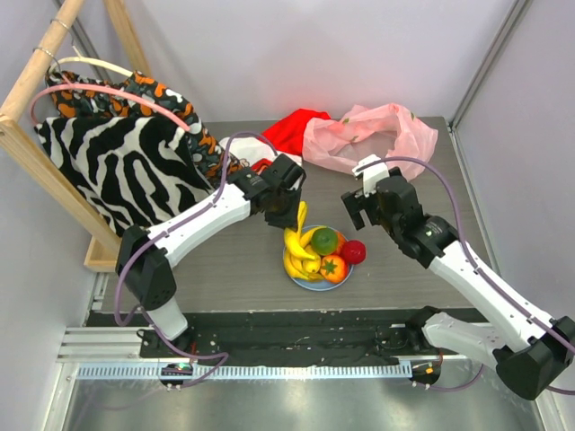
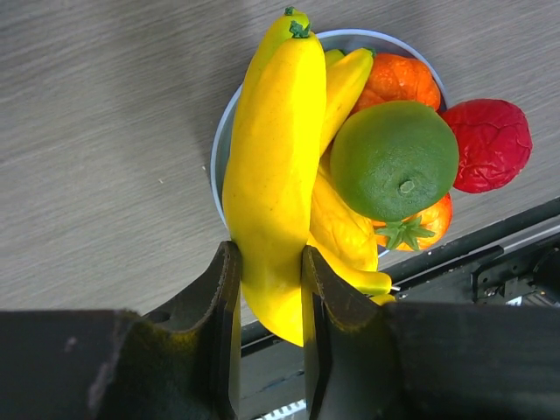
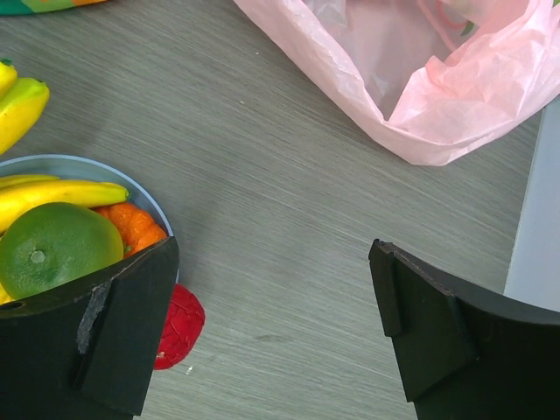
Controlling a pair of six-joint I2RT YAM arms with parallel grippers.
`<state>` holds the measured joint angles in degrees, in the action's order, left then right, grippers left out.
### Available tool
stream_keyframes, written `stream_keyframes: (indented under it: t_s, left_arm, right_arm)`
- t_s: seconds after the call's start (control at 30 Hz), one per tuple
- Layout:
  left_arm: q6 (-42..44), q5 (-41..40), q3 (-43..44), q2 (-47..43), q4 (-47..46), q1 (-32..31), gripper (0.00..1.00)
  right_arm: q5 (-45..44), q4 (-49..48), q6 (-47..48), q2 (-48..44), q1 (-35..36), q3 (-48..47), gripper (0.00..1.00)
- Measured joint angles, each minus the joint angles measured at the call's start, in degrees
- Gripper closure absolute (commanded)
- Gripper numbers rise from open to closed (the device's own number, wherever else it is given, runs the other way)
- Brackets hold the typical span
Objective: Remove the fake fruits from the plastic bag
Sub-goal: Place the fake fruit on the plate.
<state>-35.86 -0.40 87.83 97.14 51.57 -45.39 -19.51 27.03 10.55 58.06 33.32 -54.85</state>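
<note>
My left gripper is shut on a yellow banana bunch and holds it over the light-blue plate. On the plate lie more yellow bananas, a green round fruit and an orange-red fruit with a green top. A red round fruit lies on the table against the plate's right side. The pink plastic bag lies crumpled at the back right, its mouth open in the right wrist view. My right gripper is open and empty, between bag and plate.
A red cloth lies left of the bag. A wooden rack with zebra-striped and orange-patterned cloths stands at the back left. A grey wall strip borders the table's right edge.
</note>
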Motion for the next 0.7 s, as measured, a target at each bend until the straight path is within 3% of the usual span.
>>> stream_keyframes:
  t_s: [0.7]
  left_arm:
    - [7.0, -1.7, 4.3, 2.5, -0.3, -4.4, 1.00]
  right_arm:
    - [1.7, -1.1, 0.0, -2.5, -0.6, 3.5, 0.01]
